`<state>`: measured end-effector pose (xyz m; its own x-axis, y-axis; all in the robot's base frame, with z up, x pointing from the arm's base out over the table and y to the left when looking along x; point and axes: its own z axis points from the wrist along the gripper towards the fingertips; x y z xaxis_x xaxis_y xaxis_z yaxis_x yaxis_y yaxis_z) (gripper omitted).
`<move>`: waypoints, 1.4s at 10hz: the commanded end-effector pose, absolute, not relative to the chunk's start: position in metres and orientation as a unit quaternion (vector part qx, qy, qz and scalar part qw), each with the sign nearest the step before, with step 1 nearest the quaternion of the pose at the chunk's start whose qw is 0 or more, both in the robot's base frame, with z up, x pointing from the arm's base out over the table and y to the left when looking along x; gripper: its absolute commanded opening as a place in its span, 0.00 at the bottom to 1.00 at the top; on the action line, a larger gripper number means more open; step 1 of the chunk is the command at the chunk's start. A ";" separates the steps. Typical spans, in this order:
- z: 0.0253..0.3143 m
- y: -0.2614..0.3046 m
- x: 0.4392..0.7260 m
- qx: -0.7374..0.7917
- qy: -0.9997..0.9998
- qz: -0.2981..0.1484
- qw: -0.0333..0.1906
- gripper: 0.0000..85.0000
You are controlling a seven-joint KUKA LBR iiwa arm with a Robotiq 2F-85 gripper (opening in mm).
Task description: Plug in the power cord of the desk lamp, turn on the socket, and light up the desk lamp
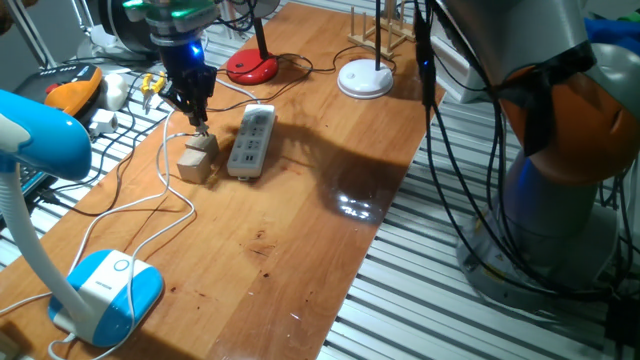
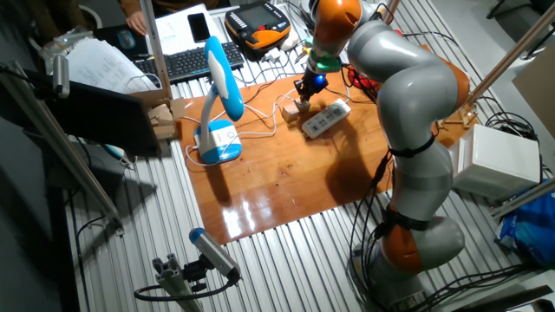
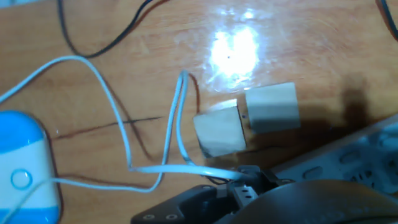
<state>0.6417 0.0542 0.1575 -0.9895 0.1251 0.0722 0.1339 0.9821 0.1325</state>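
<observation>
beside the socket [image 1: 251, 141], gripper [image 1: 201, 127] hovers over the power cord [image 1: 165, 165]; fingers mostly closed. nothing plugged, desk lamp [image 1: 100, 290] unlit.

wooden block [image 1: 198, 158] crowding socket [image 1: 251, 142], cord [image 1: 165, 180] looping nearby

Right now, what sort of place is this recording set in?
Probably a robotics lab workbench: a wooden table on metal slats, a teach pendant and keyboard behind it, and loose cables around the arm's base.
</observation>
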 end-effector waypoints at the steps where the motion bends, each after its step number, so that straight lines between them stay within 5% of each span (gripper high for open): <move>1: 0.158 0.055 0.642 -0.401 -0.913 -0.069 0.004 0.00; 6: 0.158 0.055 0.642 -0.521 -0.853 -0.035 -0.023 0.00; 10: 0.158 0.055 0.642 -0.582 -0.813 -0.034 0.000 0.00; 14: 0.158 0.055 0.642 -0.671 -0.740 -0.032 -0.002 0.00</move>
